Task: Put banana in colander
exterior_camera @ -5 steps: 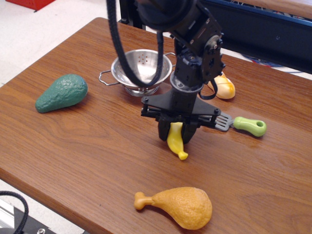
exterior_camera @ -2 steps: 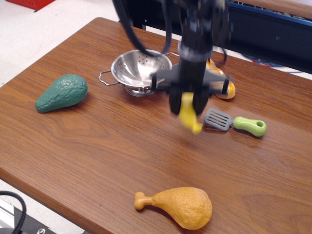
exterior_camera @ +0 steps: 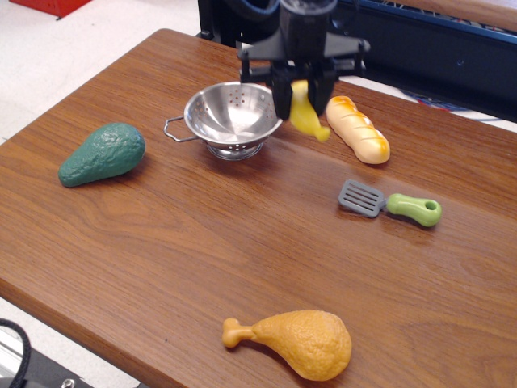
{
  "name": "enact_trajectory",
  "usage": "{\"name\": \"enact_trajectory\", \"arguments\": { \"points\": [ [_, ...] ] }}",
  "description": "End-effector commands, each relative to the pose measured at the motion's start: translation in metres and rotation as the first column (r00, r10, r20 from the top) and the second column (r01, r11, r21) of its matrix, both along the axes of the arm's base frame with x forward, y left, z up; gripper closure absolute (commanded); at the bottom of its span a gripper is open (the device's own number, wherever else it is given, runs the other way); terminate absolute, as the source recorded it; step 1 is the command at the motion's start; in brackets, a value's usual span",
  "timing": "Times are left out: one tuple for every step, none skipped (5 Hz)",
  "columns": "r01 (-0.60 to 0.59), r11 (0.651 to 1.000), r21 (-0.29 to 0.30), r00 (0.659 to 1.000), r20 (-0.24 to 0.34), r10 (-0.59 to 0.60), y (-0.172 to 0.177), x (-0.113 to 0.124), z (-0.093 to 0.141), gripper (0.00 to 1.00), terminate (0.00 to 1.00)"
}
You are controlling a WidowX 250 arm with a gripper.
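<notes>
The banana (exterior_camera: 305,113) hung clear of the table (exterior_camera: 161,234), pinched near its upper end by the gripper (exterior_camera: 302,90), whose jaws were closed on it so that the yellow tip pointed down and a little to the right. It sat in the air just beside the right rim of the colander (exterior_camera: 233,118), between that bowl and the bread (exterior_camera: 358,128), not yet over the bowl's mouth as far as I could judge from where I stood. The colander stood upright and empty. An avocado (exterior_camera: 102,153) lay well off to the left, a spatula (exterior_camera: 390,203) to the right, and a drumstick (exterior_camera: 297,342) near the front edge.

To my eye this was the carrying step, with the lift done and the drop not yet made. The next move looked to call for a short shift left to bring the fruit above the middle of the bowl, then a small descent before letting go, since the dangling tip could catch the rim or tip the light bowl.
</notes>
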State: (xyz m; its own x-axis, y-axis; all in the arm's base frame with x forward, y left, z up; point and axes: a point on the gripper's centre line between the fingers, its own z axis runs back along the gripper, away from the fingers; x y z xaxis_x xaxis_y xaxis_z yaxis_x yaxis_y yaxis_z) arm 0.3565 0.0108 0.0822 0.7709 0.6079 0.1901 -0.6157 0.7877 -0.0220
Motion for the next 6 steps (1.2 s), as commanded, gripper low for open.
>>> {"name": "enact_trajectory", "arguments": {
  "points": [
    [-0.102, 0.994, 0.045, 0.994, 0.032, 0.101, 0.051, 0.009, 0.01, 1.0, 0.0],
    [-0.128, 0.988, 0.086, 0.991, 0.036, 0.126, 0.067, 0.006, 0.004, 1.0, 0.0],
    [-0.13, 0.986, 0.103, 0.991, 0.034, 0.128, 0.066, 0.009, 0.0, 0.0, 0.0],
    [-0.113, 0.989, 0.094, 0.992, 0.063, 0.107, 0.056, 0.008, 0.002, 0.0, 0.0],
    [-0.048, 0.996, 0.079, 0.996, 0.074, 0.043, 0.036, -0.002, 0.01, 0.0, 0.0],
    [0.025, 0.999, 0.046, 0.997, 0.077, -0.029, 0.02, -0.015, 0.02, 0.0, 0.0]
  ]
}}
